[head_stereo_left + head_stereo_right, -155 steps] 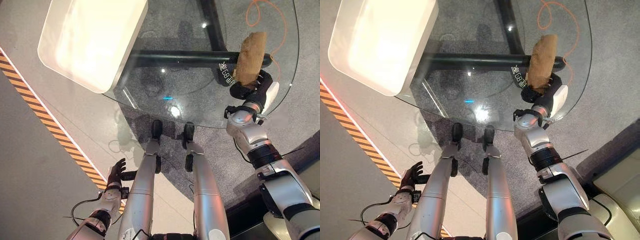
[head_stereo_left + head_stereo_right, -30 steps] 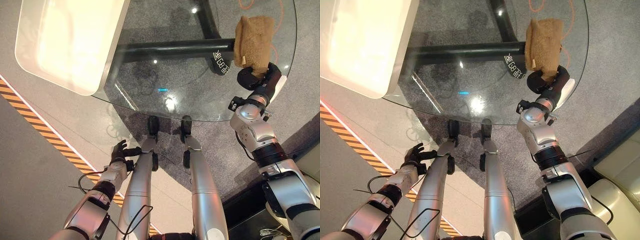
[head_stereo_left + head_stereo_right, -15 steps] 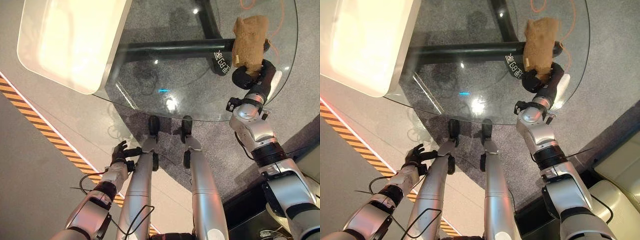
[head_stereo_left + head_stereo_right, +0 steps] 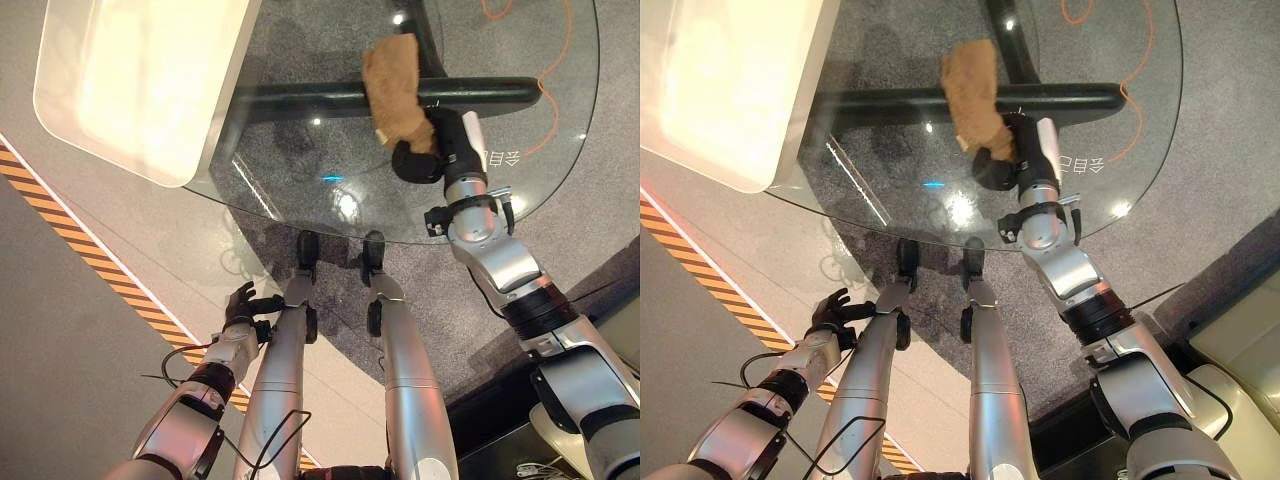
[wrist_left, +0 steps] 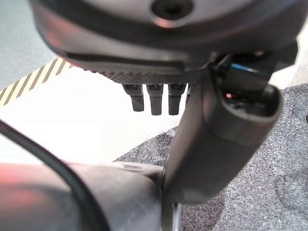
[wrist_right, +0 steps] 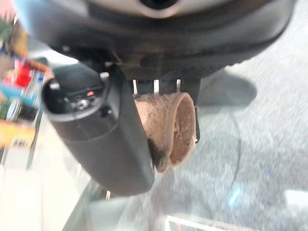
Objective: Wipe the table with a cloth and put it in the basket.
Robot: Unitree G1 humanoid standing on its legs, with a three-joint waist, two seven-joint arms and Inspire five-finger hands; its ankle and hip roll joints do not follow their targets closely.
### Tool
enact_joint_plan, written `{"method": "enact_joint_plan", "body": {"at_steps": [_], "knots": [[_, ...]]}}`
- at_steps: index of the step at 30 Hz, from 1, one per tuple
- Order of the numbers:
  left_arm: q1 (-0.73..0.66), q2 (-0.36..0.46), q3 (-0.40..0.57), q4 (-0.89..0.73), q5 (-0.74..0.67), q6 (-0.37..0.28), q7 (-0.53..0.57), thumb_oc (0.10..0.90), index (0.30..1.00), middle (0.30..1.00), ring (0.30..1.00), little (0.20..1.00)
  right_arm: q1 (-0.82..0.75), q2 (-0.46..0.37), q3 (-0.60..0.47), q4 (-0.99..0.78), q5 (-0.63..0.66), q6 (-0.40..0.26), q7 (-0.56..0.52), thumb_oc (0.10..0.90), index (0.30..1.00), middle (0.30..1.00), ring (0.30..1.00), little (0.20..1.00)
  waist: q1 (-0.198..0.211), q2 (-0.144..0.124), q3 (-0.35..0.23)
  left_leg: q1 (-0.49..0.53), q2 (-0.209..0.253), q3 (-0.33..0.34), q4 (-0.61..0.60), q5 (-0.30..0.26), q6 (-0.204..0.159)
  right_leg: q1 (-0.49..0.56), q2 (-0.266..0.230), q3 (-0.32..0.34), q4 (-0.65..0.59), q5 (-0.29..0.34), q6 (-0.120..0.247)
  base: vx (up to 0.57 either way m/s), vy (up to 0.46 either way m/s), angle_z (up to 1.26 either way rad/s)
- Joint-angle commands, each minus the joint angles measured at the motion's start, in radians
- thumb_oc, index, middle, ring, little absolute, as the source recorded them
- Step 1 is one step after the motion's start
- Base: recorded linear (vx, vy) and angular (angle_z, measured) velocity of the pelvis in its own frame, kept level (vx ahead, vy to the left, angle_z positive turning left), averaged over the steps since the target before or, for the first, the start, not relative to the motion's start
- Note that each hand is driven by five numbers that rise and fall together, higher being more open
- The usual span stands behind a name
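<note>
A brown cloth (image 4: 393,82) lies pressed on the round glass table (image 4: 300,170), near its middle. My right hand (image 4: 426,156) is shut on the cloth's near end. In the right wrist view the cloth (image 6: 174,126) is rolled between the thumb (image 6: 103,142) and the fingers. The white basket (image 4: 140,80) stands on the table's far left part, well away from the cloth. My left hand (image 4: 240,303) hangs low beside the left leg, off the table, with fingers (image 5: 151,98) straight and nothing in it.
A black frame bar (image 4: 300,98) runs under the glass. An orange line runs on the glass at the far right. Yellow-and-black floor tape (image 4: 80,250) runs along the left. Pale furniture (image 4: 1240,345) stands at the lower right.
My right hand has swept the cloth left across the glass, from the table's right edge to near its middle. The left hand stays low by the leg.
</note>
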Motion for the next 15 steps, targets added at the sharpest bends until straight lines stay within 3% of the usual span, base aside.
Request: {"method": "enact_joint_plan", "body": {"at_steps": [1,8,15], "knots": [[0.083,-0.065,-0.013,-0.030,-0.015,-0.002,-0.013,0.800,0.900,0.900,0.900,0.900,0.000,0.028,0.082,-0.146,-0.030,-0.002,0.094,0.100,0.300,0.300,0.300,0.200,0.002,0.048,-0.021,0.019,-0.049,-0.001,0.046,-0.087,0.036,0.021,0.028,-0.046,-0.092,0.044,0.024,0.00,0.000,0.00],[0.082,-0.057,-0.016,-0.029,-0.014,-0.010,-0.026,0.800,0.900,0.900,0.900,0.900,-0.011,0.027,0.122,-0.141,-0.031,0.009,0.117,0.100,0.300,0.300,0.300,0.200,0.007,0.051,-0.021,0.015,-0.051,-0.002,0.049,-0.086,0.035,0.018,0.026,-0.047,-0.094,0.046,0.024,0.00,0.000,0.00],[0.080,-0.051,-0.022,-0.034,-0.013,0.001,-0.025,0.800,0.900,0.900,0.900,0.900,-0.025,0.018,0.168,-0.166,-0.042,0.000,0.242,0.100,0.300,0.300,0.300,0.200,0.014,0.052,-0.021,0.017,-0.053,-0.003,0.048,-0.083,0.034,0.022,0.021,-0.054,-0.096,0.047,0.026,0.00,0.002,0.02]]}}
